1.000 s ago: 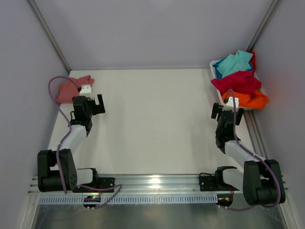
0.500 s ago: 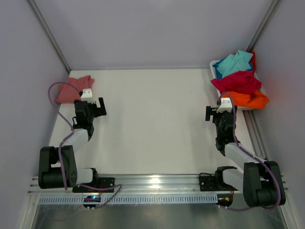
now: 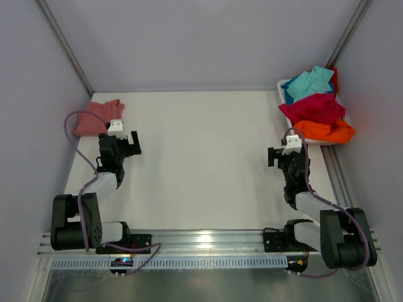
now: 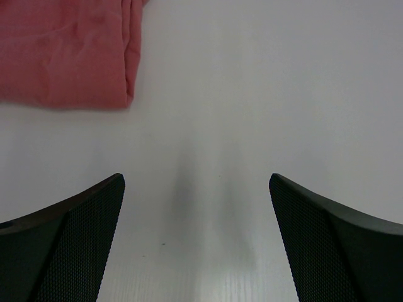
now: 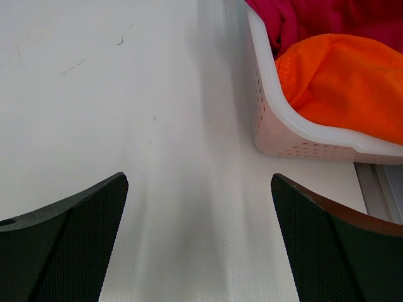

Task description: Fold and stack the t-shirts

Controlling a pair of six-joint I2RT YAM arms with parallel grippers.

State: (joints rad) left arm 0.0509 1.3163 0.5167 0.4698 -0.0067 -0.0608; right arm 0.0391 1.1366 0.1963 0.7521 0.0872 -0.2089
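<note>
Orange soft cloth t-shirt [image 5: 340, 82] lies bunched at the near end of the white perforated plastic tub [image 5: 277, 129], which stands at the far right side of the white surface [image 3: 201, 157]. Behind it in the same tub are a crimson cloth t-shirt [image 3: 313, 108] and, farthest away, a turquoise cloth t-shirt [image 3: 308, 83]. All three are crumpled, none is folded.

From the right claw [image 5: 198, 182] the orange shirt is ahead and to the right, near but apart, with the tub wall standing between them. Seen from above, the long axis of the shirt runs from left to right, so it lies across the direction in which this claw points. The fingers of the right claw are spread wide and hold nothing; under them is only bare surface.

I judge that the right arm is clearly the nearer one for this pile. To take the orange shirt it must go forward, a little to the right, and over the rim.

The dusty salmon-pink cloth t-shirt [image 4: 63, 56] lies flat in the far left corner, ahead and left of the left claw [image 4: 196, 182], which is also spread and empty.
</note>
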